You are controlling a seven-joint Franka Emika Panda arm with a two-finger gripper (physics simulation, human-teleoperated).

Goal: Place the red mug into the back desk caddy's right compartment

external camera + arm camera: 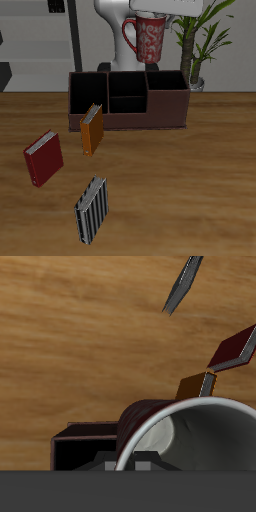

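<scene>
Jaws clamped on red mug (148,40), raised above back desk caddy (128,102) near table's back edge. Caddy compartments dark, nothing visible inside.

A red ceramic mug (148,42) with a pale floral pattern is seen above a dark-brown, black-lined desk caddy (128,103), near which red (43,158), orange (92,129) and black-and-white striped (91,210) books are seen.

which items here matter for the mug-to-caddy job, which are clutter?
Job:
red mug, held up above the caddy
back desk caddy
right compartment
gripper, mostly hidden

Clutter:
red book
orange book, in front of the caddy
striped book
potted plant
</scene>
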